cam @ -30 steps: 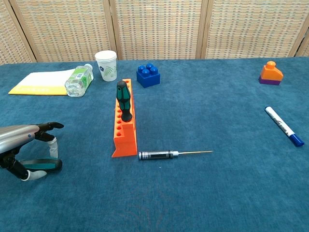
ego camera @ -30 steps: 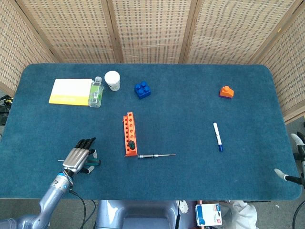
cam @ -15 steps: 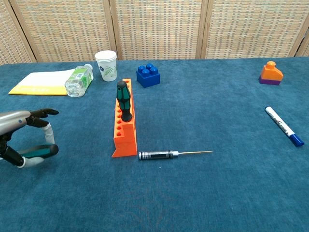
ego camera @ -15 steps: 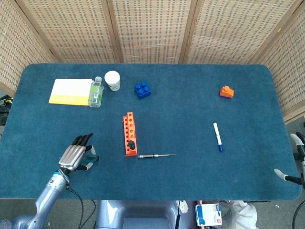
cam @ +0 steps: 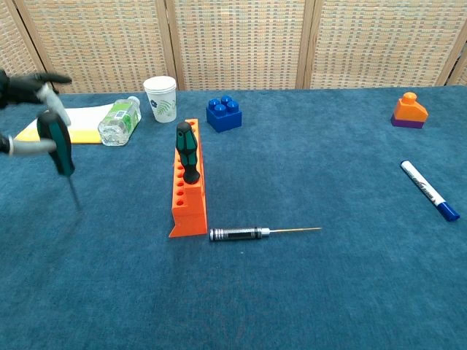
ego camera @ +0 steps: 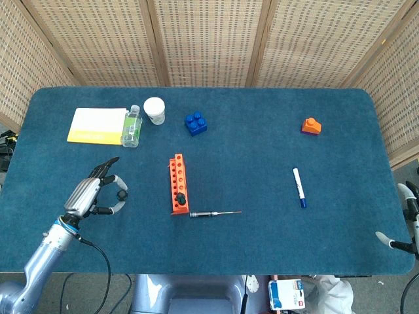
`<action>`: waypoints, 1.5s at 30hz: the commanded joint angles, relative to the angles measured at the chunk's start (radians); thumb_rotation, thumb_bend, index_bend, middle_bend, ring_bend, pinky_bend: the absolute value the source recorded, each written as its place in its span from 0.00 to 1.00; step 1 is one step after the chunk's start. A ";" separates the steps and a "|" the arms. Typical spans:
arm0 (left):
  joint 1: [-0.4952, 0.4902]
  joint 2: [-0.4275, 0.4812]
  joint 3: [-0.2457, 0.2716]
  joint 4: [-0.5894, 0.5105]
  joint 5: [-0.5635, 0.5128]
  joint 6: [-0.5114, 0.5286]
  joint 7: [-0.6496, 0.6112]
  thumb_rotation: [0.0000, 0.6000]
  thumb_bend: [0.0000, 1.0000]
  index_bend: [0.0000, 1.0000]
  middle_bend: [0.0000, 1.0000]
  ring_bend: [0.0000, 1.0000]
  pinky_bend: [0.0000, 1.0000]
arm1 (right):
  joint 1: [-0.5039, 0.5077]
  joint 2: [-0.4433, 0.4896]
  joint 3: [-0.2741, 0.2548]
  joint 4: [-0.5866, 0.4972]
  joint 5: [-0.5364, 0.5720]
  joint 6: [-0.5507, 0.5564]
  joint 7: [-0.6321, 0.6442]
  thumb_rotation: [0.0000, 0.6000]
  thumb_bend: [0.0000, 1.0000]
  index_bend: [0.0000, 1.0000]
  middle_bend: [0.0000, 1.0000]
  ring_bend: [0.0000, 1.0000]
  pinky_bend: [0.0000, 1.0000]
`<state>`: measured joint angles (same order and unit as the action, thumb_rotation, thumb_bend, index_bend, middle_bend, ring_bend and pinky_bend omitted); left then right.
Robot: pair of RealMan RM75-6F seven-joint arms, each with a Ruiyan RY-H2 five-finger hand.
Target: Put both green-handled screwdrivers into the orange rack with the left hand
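Note:
My left hand (ego camera: 90, 194) hovers over the table left of the orange rack (ego camera: 177, 184) and pinches a green-handled screwdriver (cam: 58, 141) by the handle. The tool hangs nearly upright, its thin shaft pointing down, clear of the cloth. In the chest view the left hand (cam: 23, 86) sits at the upper left edge. A second green-handled screwdriver (cam: 187, 151) stands in the rack (cam: 187, 192) toward its near end. Only two pale fingertips of my right hand (ego camera: 400, 216) show at the table's right edge, spread apart with nothing between them.
A silver precision screwdriver (cam: 244, 234) lies just off the rack's near end. Behind the left hand are a yellow pad (cam: 60, 123), a bottle (cam: 120, 120) and a paper cup (cam: 160, 98). A blue block (cam: 224, 114), an orange block (cam: 408, 110) and a marker (cam: 429, 190) lie further right.
My left hand has risen off the cloth with the screwdriver and drifted back and left. The tool went from lying flat to hanging tip-down.

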<state>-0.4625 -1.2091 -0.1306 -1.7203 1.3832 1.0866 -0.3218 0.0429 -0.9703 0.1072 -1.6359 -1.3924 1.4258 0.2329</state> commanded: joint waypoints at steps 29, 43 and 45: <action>-0.248 0.079 -0.303 -0.198 -0.277 -0.140 -0.278 1.00 0.43 0.63 0.00 0.00 0.00 | 0.020 -0.010 0.024 0.028 0.073 -0.054 -0.003 1.00 0.00 0.01 0.00 0.00 0.00; -0.325 -0.036 -0.291 -0.062 -0.398 -0.202 -0.199 1.00 0.43 0.63 0.00 0.00 0.00 | 0.026 -0.008 0.040 0.048 0.114 -0.081 0.015 1.00 0.00 0.01 0.00 0.00 0.00; -0.330 -0.045 -0.288 -0.052 -0.406 -0.210 -0.189 1.00 0.43 0.63 0.00 0.00 0.00 | 0.026 -0.008 0.041 0.050 0.116 -0.083 0.017 1.00 0.00 0.01 0.00 0.00 0.00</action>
<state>-0.7871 -1.2462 -0.4221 -1.7799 0.9840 0.8822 -0.5174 0.0685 -0.9780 0.1477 -1.5861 -1.2764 1.3431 0.2498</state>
